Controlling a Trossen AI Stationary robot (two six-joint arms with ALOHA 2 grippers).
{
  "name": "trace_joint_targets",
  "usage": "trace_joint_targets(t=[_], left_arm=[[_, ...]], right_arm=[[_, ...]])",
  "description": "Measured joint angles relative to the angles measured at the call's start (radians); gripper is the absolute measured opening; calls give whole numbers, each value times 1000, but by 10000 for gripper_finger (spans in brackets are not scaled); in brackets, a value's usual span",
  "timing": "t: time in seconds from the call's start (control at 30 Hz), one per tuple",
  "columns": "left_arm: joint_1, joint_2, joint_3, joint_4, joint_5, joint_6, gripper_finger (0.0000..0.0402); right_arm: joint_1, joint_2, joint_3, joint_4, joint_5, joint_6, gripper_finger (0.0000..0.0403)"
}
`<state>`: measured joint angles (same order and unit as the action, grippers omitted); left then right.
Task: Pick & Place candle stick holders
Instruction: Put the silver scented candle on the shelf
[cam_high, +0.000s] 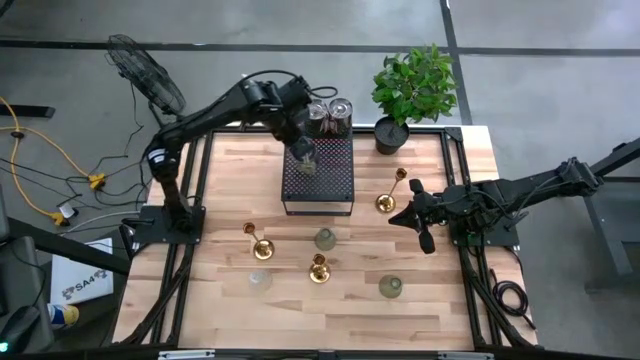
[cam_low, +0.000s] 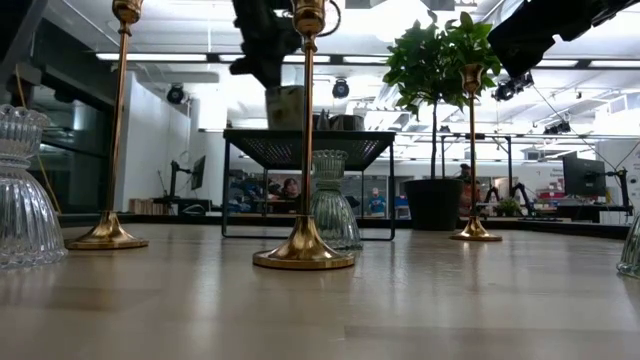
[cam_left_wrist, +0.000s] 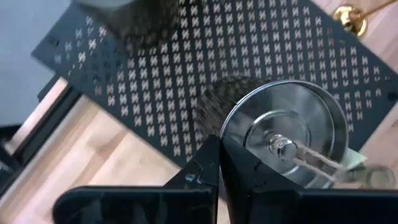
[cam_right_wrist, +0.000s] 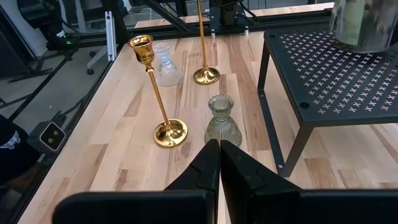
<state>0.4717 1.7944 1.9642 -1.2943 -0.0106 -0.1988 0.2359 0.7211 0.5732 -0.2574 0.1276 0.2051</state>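
Note:
A silvery round cup holder (cam_left_wrist: 286, 134) hangs above the black perforated stand (cam_high: 318, 180), with my left gripper (cam_left_wrist: 219, 142) shut on it. Two more cup holders (cam_high: 330, 115) stand on the stand's far end. On the table, three brass holders (cam_high: 258, 243) (cam_high: 318, 268) (cam_high: 390, 195) stand on their round bases. Three glass holders (cam_high: 325, 238) (cam_high: 260, 278) (cam_high: 390, 286) stand among them. My right gripper (cam_right_wrist: 219, 149) hovers shut and empty over the table's right side. My left gripper holds the silvery cup by its rim (cam_left_wrist: 229, 127), on the side nearest the fingers. The shut fingers slant down onto it from above, and their tips hide the exact place of contact. The cup (cam_low: 285, 105) hangs below the gripper, mouth up, clear of the stand's top.
A potted green plant (cam_high: 410, 90) stands at the far right of the table beside the stand. In front of my right gripper are a brass holder (cam_right_wrist: 158, 93) and a ribbed glass holder (cam_right_wrist: 219, 121). The near part of the wooden table (cam_high: 330, 320) is bare.

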Motion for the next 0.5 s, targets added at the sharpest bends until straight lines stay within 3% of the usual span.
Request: trace_joint_targets(t=[0.5], left_arm=[[0, 148, 122, 127, -7, 38, 0]], right_arm=[[0, 0, 0, 0, 0, 0, 4]])
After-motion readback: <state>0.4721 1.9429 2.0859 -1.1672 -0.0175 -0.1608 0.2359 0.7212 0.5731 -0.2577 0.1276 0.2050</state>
